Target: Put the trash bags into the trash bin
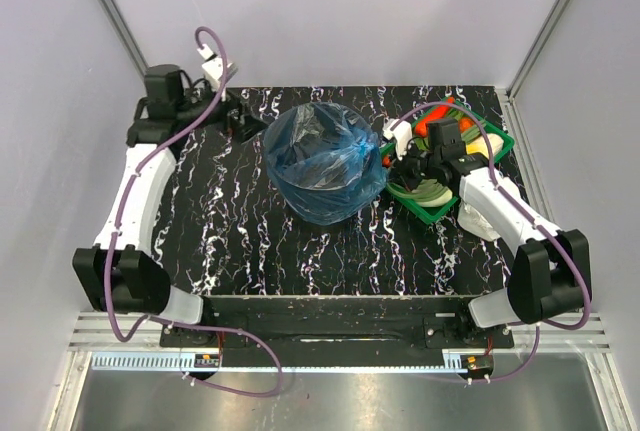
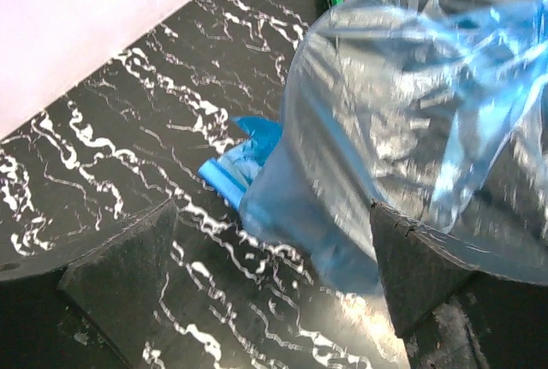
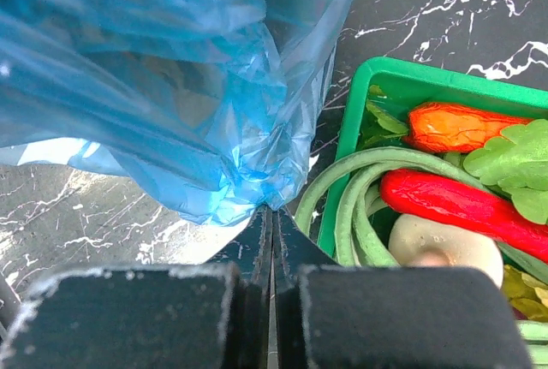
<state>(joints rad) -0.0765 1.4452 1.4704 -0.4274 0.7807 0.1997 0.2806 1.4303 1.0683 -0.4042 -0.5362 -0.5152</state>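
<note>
The right gripper (image 3: 270, 215) is pinching the bunched trash bag (image 3: 171, 86) at its tips. The left gripper (image 2: 270, 215) is standing spread, the bag just ahead.

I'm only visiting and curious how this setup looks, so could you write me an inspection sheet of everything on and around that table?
Surface: black table with white marbled veins.
Job's things: blue trash bag draped over the trash bin at mid-table; the bin's dark shape shows through the film.
Clutter: green tray of vegetables, just right of the bin.
Grippers: left gripper open beside the bag, holding nothing; right gripper shut on a pinch of bag film.
Cables: a purple cable loops along each arm, away from the bag.
Surroundings: pale walls, metal frame posts; also a white crumpled item on the table, right of the tray.
</note>
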